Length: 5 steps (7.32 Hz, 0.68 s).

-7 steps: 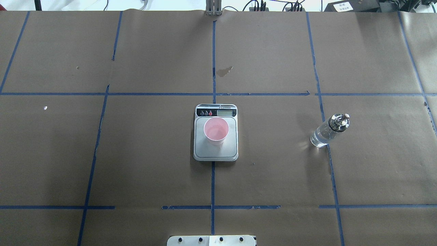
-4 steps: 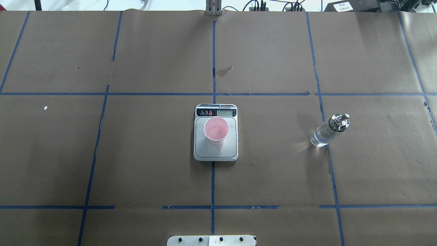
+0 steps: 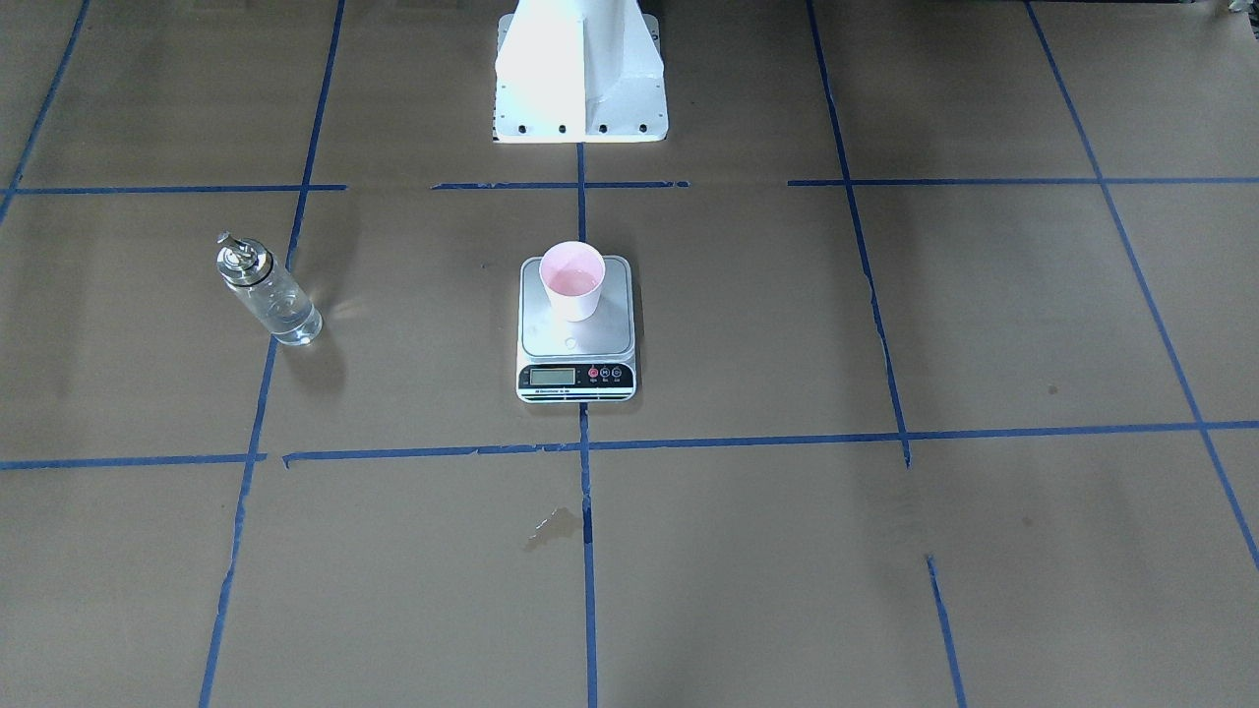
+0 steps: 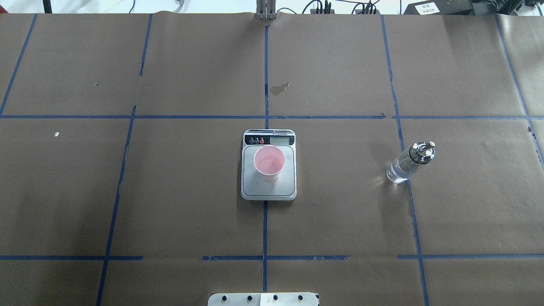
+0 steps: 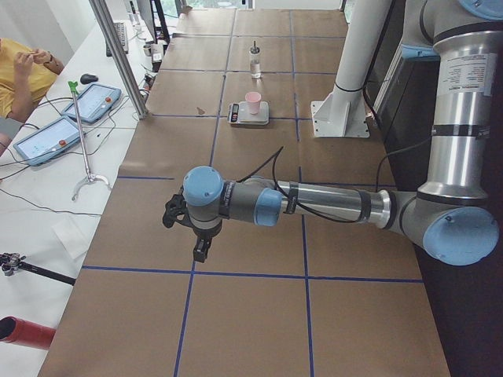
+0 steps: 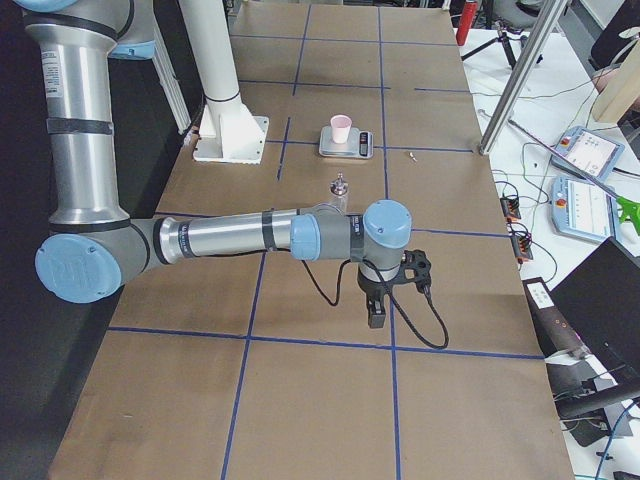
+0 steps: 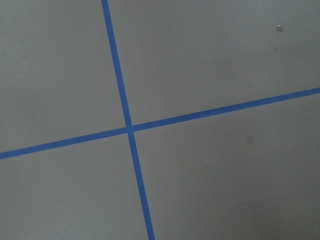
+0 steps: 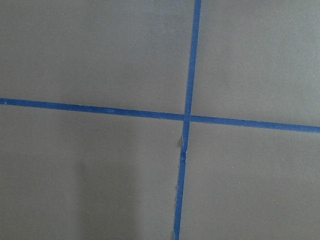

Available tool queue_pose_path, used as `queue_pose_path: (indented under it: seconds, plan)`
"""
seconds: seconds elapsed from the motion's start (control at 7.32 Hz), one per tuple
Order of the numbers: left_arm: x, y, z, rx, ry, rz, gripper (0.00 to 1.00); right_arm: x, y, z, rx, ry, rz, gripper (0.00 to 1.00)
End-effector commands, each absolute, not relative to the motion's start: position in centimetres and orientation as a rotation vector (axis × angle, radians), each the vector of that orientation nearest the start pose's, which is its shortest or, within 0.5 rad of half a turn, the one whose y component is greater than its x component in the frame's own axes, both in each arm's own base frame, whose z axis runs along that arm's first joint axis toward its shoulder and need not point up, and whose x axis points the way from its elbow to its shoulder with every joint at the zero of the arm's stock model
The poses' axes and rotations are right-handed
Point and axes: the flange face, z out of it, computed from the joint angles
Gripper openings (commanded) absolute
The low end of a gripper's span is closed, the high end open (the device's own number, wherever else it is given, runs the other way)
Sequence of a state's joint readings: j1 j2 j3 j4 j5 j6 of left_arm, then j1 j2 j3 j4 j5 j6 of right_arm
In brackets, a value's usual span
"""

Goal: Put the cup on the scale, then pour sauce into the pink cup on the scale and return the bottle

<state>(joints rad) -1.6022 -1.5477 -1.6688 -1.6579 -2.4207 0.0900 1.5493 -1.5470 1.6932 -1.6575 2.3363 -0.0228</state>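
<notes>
The pink cup (image 4: 269,163) stands upright on the platform of the white scale (image 4: 268,190) at the table's middle; it also shows in the front view (image 3: 572,280). The clear glass bottle (image 4: 407,165) with its metal pourer cap stands upright on the table to the robot's right, apart from the scale, with clear sauce in it (image 3: 285,315). The left gripper (image 5: 202,250) hangs over bare table far to the left. The right gripper (image 6: 377,318) hangs over bare table far to the right. Both are empty-looking; I cannot tell whether they are open or shut. The wrist views show only tape lines.
Brown paper with blue tape lines covers the table. A small stain (image 4: 279,88) lies beyond the scale. The robot's white base (image 3: 580,79) stands at the near edge. Tablets (image 5: 90,102), a metal post (image 5: 118,55) and an operator (image 5: 23,71) are beside the table.
</notes>
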Motion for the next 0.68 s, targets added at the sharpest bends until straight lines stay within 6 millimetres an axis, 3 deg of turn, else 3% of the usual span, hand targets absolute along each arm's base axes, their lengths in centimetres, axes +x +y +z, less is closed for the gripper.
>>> queue_pose_path:
  seconds: [0.0,0.55]
  plan:
    - [-8.4,-48.1,61.2,0.211,0.837,0.1,1.0,5.3,-49.8,60.3,0.047,-0.769,-0.06,1.0]
    - [-8.8,-47.4,62.4,0.187,0.794,0.075,1.0,5.1,-47.8,62.1,0.014,-0.775,-0.054,1.0]
